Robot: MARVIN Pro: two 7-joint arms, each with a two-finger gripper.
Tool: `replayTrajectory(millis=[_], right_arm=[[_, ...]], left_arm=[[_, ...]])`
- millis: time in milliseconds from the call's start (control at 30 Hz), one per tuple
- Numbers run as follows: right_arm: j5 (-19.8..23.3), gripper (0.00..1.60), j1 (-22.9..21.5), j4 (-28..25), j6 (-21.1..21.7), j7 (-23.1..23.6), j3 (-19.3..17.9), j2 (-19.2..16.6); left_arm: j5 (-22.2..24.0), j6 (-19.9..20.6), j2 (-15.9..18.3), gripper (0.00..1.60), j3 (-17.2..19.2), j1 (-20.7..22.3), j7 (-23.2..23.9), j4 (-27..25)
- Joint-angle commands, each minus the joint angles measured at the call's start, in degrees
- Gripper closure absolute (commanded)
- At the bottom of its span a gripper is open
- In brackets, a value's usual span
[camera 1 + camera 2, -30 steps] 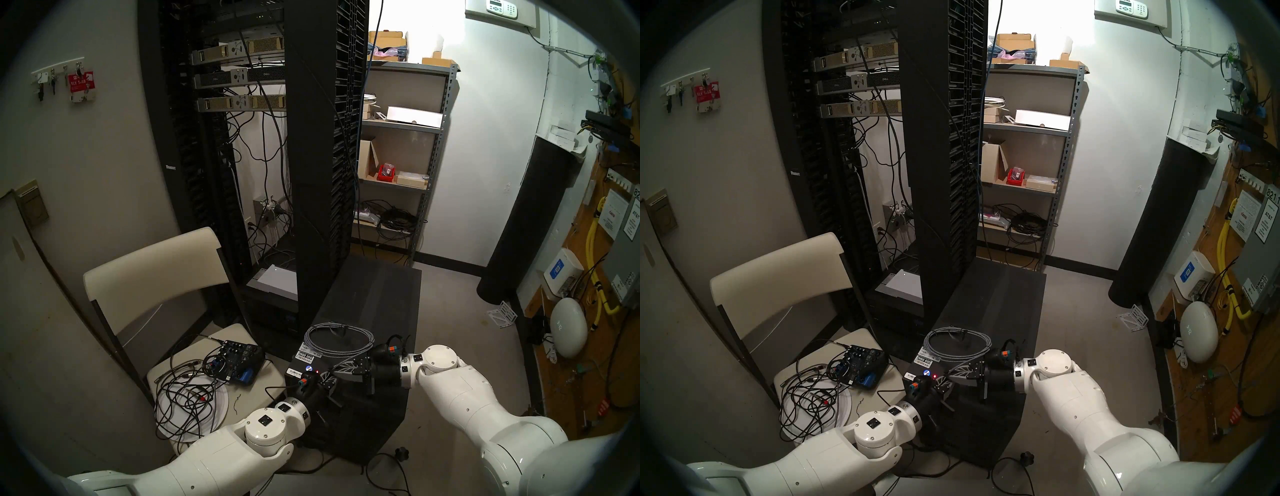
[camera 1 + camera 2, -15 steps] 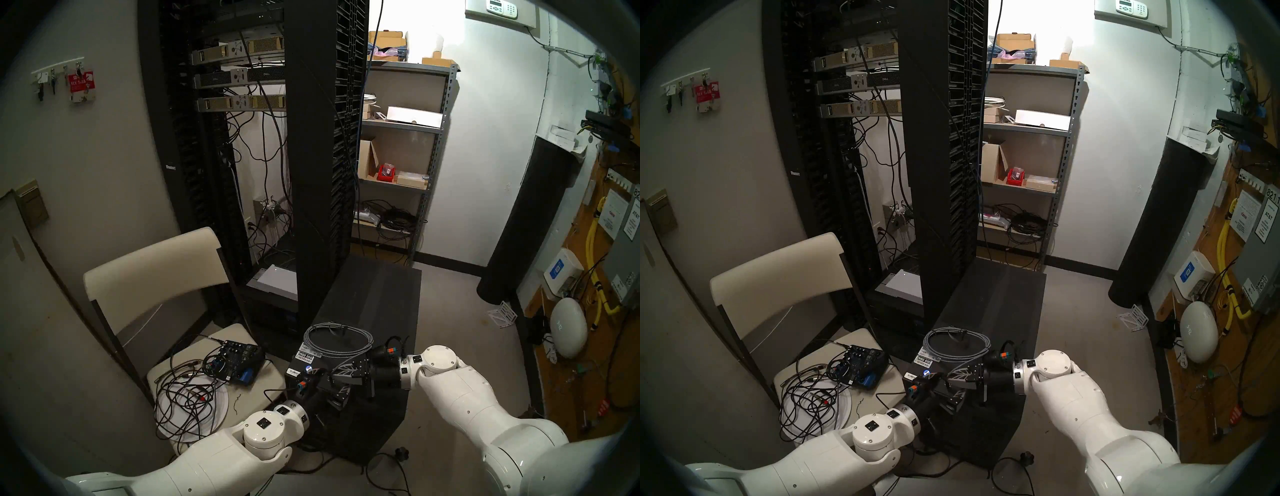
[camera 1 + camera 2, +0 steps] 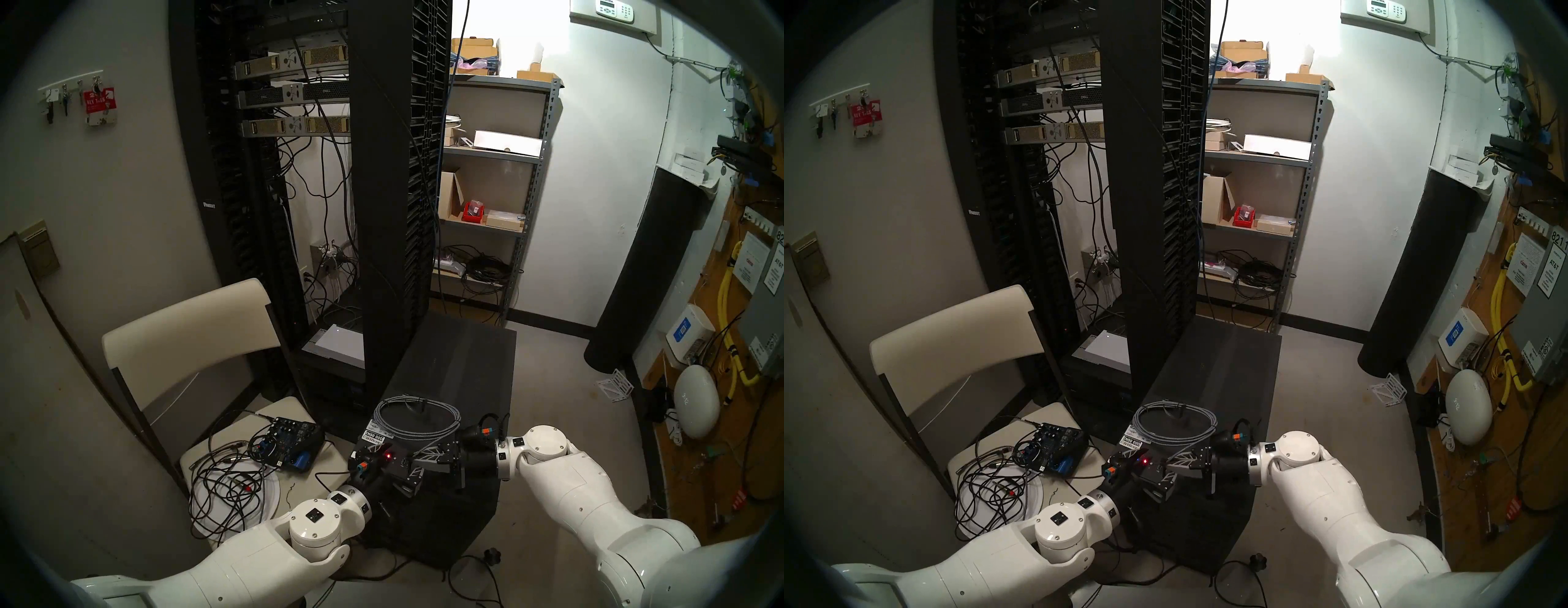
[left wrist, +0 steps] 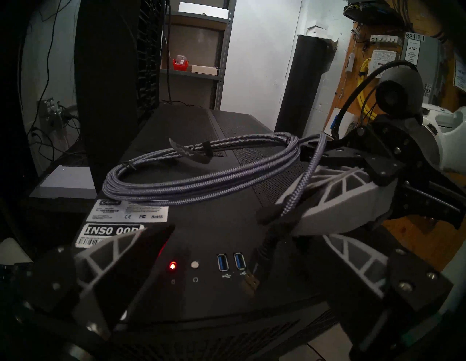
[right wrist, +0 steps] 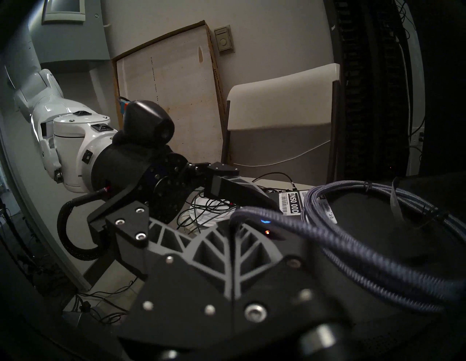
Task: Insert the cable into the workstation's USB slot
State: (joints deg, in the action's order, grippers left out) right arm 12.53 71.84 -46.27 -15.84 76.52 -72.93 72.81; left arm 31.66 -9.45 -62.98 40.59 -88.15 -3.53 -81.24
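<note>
The black workstation (image 3: 458, 365) lies on the floor with its port panel facing up. The grey braided cable (image 3: 415, 418) is coiled on top of it. My right gripper (image 3: 413, 456) is shut on the cable's free end (image 5: 353, 252). In the left wrist view the metal plug (image 4: 251, 279) hangs below the right gripper (image 4: 290, 216), tip down, just right of two blue USB slots (image 4: 223, 262). My left gripper (image 3: 394, 460) is open over the front edge of the panel. Its fingers (image 4: 121, 254) stand either side of the ports, holding nothing.
A tall black server rack (image 3: 390, 191) rises right behind the workstation. To the left is a white chair (image 3: 191, 331) carrying an audio box (image 3: 288, 441) and tangled black wires. A metal shelf (image 3: 492, 191) stands at the back and a black column (image 3: 645, 271) on the right.
My left gripper has gone from shut to wide open and moved slightly to the left. The right gripper has shifted a little to the right, still shut on the cable.
</note>
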Motion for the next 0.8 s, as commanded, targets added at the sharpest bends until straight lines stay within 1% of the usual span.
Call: replayTrajectory(millis=[0, 167, 333, 467, 600, 767], right_arm=[[0.08, 1.6, -0.93, -0.83, -0.32, -0.26, -0.26, 0.2], [-0.01, 1.6, -1.26, -0.51, -0.4, -0.3, -0.34, 0.29], [-0.19, 1.6, -1.92, 0.23, -0.6, -0.21, -0.29, 0.61], [-0.3, 1.6, -2.22, 0.74, -0.76, -0.09, -0.28, 0.82], [-0.48, 1.6, -2.09, 0.67, -0.6, -0.28, -0.33, 1.01], [-0.81, 1.6, -1.46, -0.07, -0.66, -1.38, -0.62, 1.22]], left_arm=[[-0.22, -0.72, 3.61, 0.0, 0.09, -1.55, 1.4, -3.18], [-0.2, -1.62, 5.9, 0.0, 0.49, -2.79, 2.62, -4.36], [0.1, -2.9, 7.0, 0.0, 1.11, -3.4, 3.86, -4.96], [-0.29, -3.82, 6.47, 0.0, 1.27, -3.75, 3.27, -5.29], [-0.45, -3.77, 5.96, 0.0, 0.77, -3.64, 3.87, -5.72], [-1.33, -3.66, 5.73, 0.0, 0.62, -5.19, 1.64, -8.06]])
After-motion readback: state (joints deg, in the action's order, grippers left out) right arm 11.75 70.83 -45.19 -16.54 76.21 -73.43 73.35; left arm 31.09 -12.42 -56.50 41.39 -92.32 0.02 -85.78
